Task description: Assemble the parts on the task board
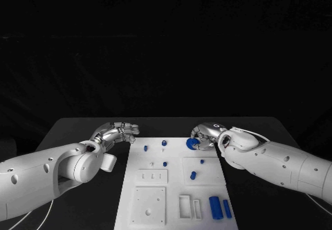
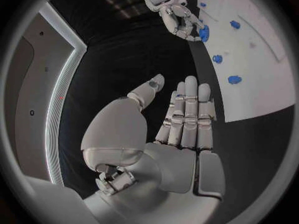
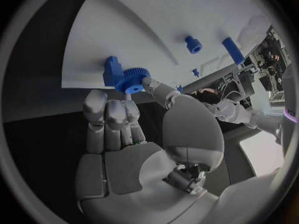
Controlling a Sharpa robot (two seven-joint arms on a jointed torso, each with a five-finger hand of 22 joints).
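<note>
Board: the white board (image 1: 176,191) lies lengthwise between the two hands; its far end reaches the fingertips of both, and its near end, with two blue rods (image 1: 220,207), is well behind them.

Right hand: the right hand (image 1: 205,135) hovers over the board's far right corner. It pinches a blue gear (image 3: 131,80) between thumb and one finger, while the other fingers (image 3: 112,115) are curled, close together and just beside the gear.

Left hand: the left hand (image 1: 119,132) rests off the board's far left edge, over bare black table (image 1: 83,127). Its fingers (image 2: 189,115) are straight, side by side, with the thumb held apart. It holds nothing and touches no part.

Gear: a toothed disc, gripped at its rim and touching or just above the board; I cannot tell which.

Block: a small blue block (image 3: 112,68) stands on the board just beyond the gear, on the far side from the fingers.

Pegs: small blue pegs (image 1: 164,143) stand upright on the board, between the two hands.

Step in hand: probably seating the gear at the far right corner.

Doing it well: keep the gear flat and lower it straight. Release the pinch only once it sits level, and avoid knocking the block beside it.
</note>
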